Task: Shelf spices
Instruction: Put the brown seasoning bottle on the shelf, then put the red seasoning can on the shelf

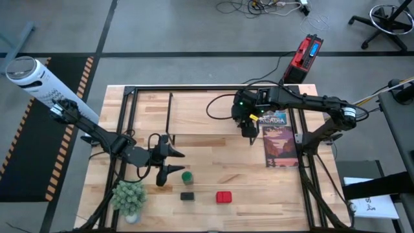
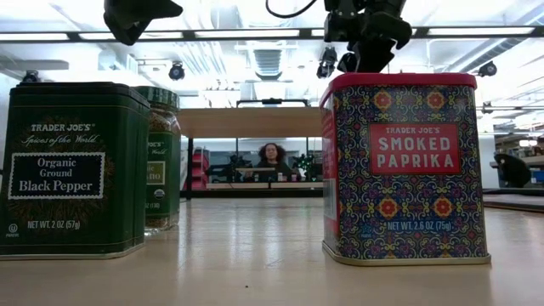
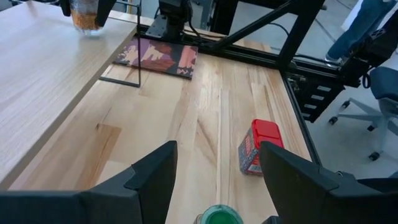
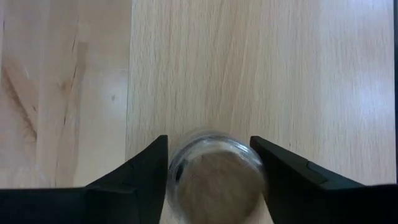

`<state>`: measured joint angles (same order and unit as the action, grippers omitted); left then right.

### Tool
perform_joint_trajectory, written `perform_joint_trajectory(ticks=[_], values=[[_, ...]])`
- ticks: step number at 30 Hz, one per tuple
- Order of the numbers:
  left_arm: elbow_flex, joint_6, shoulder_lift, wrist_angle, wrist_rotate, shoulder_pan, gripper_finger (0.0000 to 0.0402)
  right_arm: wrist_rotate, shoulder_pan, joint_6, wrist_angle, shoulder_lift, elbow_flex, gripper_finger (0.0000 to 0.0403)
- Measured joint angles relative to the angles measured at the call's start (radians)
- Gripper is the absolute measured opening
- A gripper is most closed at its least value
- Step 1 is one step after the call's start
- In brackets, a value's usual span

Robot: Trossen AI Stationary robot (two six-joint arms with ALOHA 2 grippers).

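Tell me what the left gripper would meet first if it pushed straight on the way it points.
Likely nothing close by: the green-capped jar sits well below the line of the open left gripper, between its fingers in the wrist view; the red tin stands farther off.

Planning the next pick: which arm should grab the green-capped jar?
Left. The left gripper, open, is nearer the green-capped jar; the right gripper straddles the round jar at the shelf.
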<state>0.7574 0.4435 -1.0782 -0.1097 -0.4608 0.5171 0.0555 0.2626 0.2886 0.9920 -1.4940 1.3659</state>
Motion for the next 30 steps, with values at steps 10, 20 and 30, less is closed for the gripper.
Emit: perform_joint_trajectory(ticks=[10,20,30], values=[[0.0,0.003,0.0,-0.004,0.0,0.0,0.0234,-0.003,0.0,0.0,0.0,0.001,0.001,0.025],[0.0,0.015,0.0,-0.003,0.0,0.0,0.0237,-0.005,0.003,0.002,0.002,0.01,0.108,0.0254],[0.0,0.02,0.0,-0.003,0.007,0.0,0.0233,-0.006,-0.155,-0.007,0.021,0.015,0.237,0.0245]])
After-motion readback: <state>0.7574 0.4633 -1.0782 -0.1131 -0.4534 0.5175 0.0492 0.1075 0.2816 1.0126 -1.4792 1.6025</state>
